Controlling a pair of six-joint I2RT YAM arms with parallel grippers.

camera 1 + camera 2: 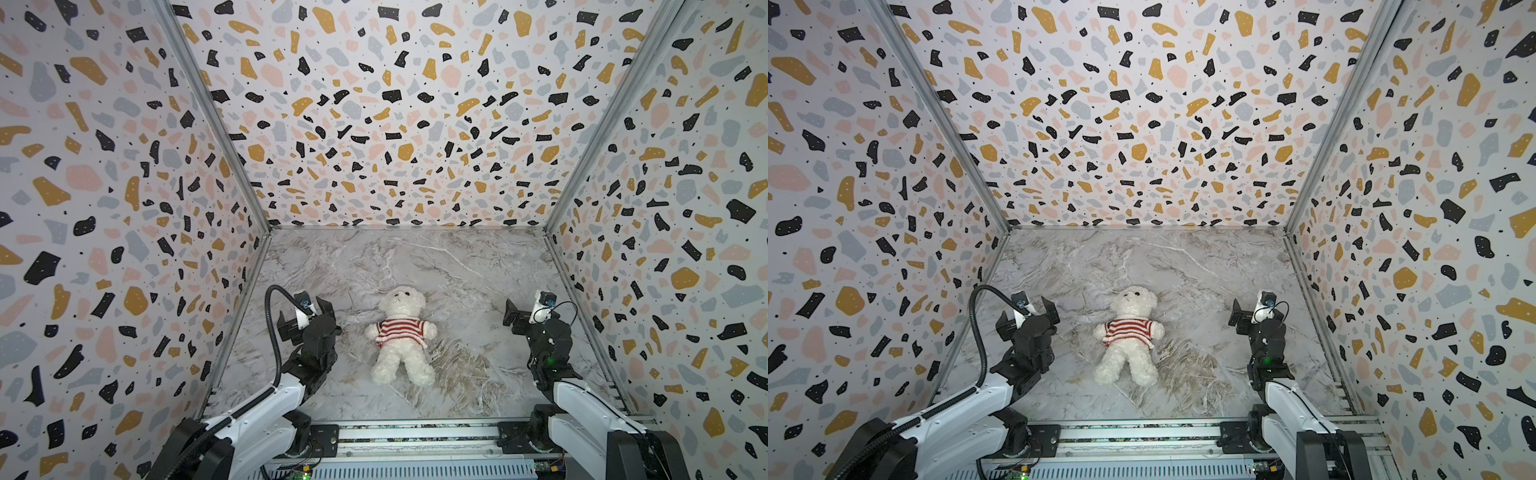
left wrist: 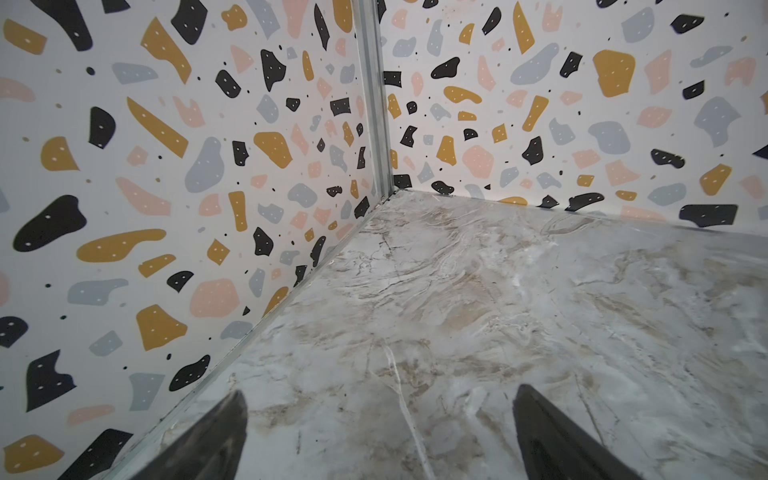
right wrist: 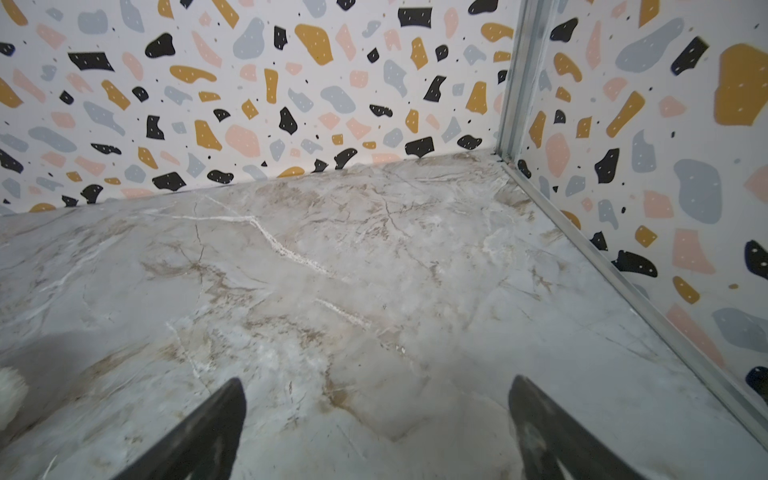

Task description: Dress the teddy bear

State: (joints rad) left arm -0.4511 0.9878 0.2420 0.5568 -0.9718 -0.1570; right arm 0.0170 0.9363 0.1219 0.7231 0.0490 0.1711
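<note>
In both top views the small fluffy white plush teddy bear (image 1: 397,355) (image 1: 1121,357) is lying on its back in the middle of the grey-and-tan marble-patterned worktop (image 1: 457,270), head toward the far wall. It is wearing the red-and-white striped knit sweater (image 1: 401,330) (image 1: 1128,331) over its chest with both arms poking out of the sleeves, so you are looking, I judge, at a task that is done or all but done. The left gripper (image 1: 306,316) (image 1: 1026,316) and the right gripper (image 1: 530,311) (image 1: 1256,313) are hovering well apart from the bear, one on each flank, fingers spread wide and grasping nothing; parked like that, they are leaving the toy free for checking. You are getting bare worktop all round the bear, with the speckled terrazzo-patterned walls (image 1: 374,124) closing three sides and the aluminium rail (image 1: 415,432) running along the near edge. In the left wrist view the left gripper (image 2: 381,391) is showing two dark fingers splayed over bare marble, pointing toward a corner where two walls are meeting; the bear is out of sight. In the right wrist view the right gripper (image 3: 377,381) is likewise spread and empty, and the teddy bear (image 3: 9,390) is showing only as a tuft of white fur at the frame's edge. The metal wall strip (image 3: 623,282) is running close beside, so you are having less room on that outer side than toward the middle.
</note>
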